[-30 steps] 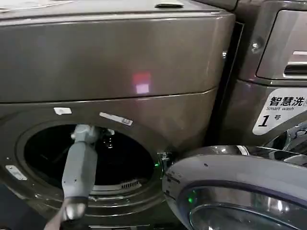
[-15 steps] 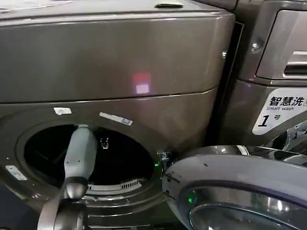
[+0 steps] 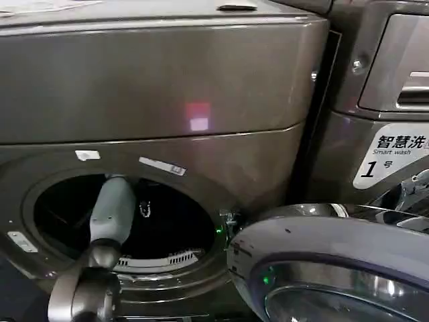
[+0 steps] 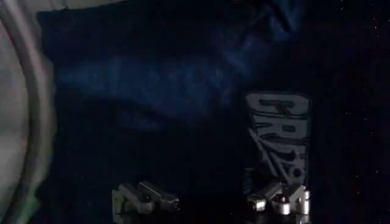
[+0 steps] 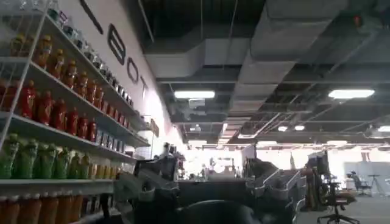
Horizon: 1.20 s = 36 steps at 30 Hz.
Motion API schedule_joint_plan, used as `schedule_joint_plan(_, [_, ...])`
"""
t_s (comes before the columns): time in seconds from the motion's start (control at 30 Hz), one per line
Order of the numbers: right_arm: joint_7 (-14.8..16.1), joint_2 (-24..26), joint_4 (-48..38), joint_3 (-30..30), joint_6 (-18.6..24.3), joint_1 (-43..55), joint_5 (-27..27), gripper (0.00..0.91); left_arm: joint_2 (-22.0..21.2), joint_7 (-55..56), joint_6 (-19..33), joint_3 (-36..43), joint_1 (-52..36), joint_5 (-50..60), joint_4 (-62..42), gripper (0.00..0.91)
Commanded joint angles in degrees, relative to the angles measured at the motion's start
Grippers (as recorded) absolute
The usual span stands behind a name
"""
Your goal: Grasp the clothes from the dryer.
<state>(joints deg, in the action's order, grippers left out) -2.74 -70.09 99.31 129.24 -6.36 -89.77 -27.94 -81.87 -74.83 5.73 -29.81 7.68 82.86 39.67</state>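
Reaching deeper since a moment ago, the left arm (image 3: 110, 211) passes through the dryer (image 3: 161, 100) opening, clear of its rim. Swung-open door (image 3: 322, 261) sits right. Inside the drum, the left gripper (image 4: 210, 201), jaws wide, hovers near dark printed clothes (image 4: 183, 85).

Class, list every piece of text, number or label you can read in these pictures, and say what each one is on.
"智慧洗", "Smart wash", "1 号": white label on the neighbouring machine.
"BOT": large wall letters, cut off at the start.
Grey lettering on the dark garment in the dryer drum: partly hidden, not readable.
Stickers on the dryer front: too small to read.
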Motion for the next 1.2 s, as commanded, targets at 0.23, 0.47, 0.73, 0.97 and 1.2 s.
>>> schedule_joint_plan(0.23, [-0.1, 0.1, -0.1, -0.2, 0.1, -0.1, 0.2, 0.907, 0.3, -0.5, 1.0, 0.2, -1.2, -4.5, -7.2, 0.907])
schedule_joint_plan(0.47, [-0.1, -0.2, 0.5, -0.4, 0.1, -0.2, 0.1, 0.907, 1.1, -0.6, 1.1, 0.4, -0.9, -5.4, -7.8, 0.907])
schedule_joint_plan(0.73, [-0.2, -0.4, 0.4, -0.3, 0.2, -0.5, 0.0, 0.907, 1.8, -0.5, 0.9, 0.5, -0.1, -6.6, -8.6, 0.907])
schedule_joint_plan(0.97, [-0.2, -0.4, 0.6, -0.4, 0.2, -0.5, -0.1, 0.907, 2.3, -1.2, 0.7, 0.7, 1.0, -9.6, -6.9, 0.102])
schedule_joint_plan(1.2, [-0.2, -0.3, 0.6, -0.4, 0.3, -0.5, -0.1, 0.907, 2.4, -1.3, -0.6, 1.2, 0.8, -11.0, -6.3, 0.0])
